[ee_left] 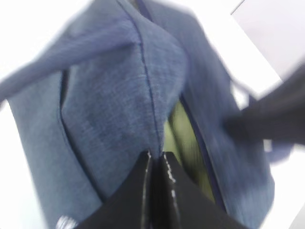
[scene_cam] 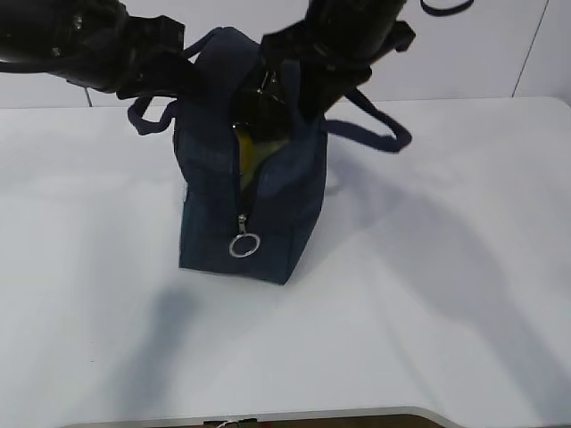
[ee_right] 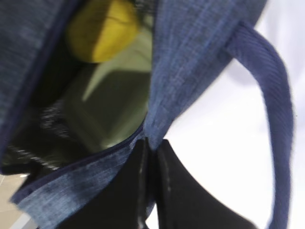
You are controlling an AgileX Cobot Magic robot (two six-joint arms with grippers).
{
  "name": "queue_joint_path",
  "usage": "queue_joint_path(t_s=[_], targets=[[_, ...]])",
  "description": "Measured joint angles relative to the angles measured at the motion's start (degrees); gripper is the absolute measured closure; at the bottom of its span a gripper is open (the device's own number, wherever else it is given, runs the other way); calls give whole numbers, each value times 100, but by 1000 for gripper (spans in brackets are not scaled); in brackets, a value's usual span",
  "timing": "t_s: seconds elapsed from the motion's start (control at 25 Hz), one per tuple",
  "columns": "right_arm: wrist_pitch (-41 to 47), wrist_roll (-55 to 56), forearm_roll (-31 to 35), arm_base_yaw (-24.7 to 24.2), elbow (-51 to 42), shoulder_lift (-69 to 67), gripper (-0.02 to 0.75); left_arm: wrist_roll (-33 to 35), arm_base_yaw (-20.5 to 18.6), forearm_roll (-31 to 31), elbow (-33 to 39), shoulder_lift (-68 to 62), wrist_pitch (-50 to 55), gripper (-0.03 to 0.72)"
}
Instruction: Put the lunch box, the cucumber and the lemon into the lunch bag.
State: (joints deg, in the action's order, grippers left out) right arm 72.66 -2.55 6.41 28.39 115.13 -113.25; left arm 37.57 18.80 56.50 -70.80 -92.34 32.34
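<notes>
The navy lunch bag [scene_cam: 268, 205] stands upright on the white table, its top held apart and its zipper ring pull [scene_cam: 244, 245] hanging at the front. My left gripper [ee_left: 156, 155] is shut on the bag's left rim fabric [ee_left: 119, 95]. My right gripper [ee_right: 151, 143] is shut on the right rim [ee_right: 190, 71]. Inside lie the yellow lemon [ee_right: 102, 28] and, under it, the lunch box with its sage-green lid [ee_right: 112, 102], which also shows in the left wrist view [ee_left: 183, 138]. The dark inside of the bag hides the cucumber from clear view.
One loop handle [scene_cam: 379, 134] hangs out to the right of the bag, the other [scene_cam: 147, 116] to the left. The white table [scene_cam: 446, 267] spreads round the bag, its front edge [scene_cam: 357, 417] near the bottom of the exterior view.
</notes>
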Motion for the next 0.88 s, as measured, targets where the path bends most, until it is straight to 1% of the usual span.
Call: queue_joint_path(t_s=[0.12, 0.28, 0.4, 0.56, 0.64, 0.88], targets=[[-330, -90, 279, 0, -849, 380, 724, 0, 0, 0, 11, 0, 0, 701], [-628, -208, 344, 0, -1428, 761, 724, 0, 11, 61, 11, -83, 23, 701], [-842, -217, 293, 0, -1745, 899, 724, 0, 200, 83, 11, -194, -16, 701], [-1192, -233, 216, -32, -2193, 1155, 724, 0, 582, 61, 11, -260, -451, 701], [-1384, -247, 228, -66, -2340, 1220, 724, 0, 703, 57, 11, -270, -661, 701], [-1701, -380, 240, -87, -2417, 1231, 724, 0, 751, 57, 11, -339, -858, 701]])
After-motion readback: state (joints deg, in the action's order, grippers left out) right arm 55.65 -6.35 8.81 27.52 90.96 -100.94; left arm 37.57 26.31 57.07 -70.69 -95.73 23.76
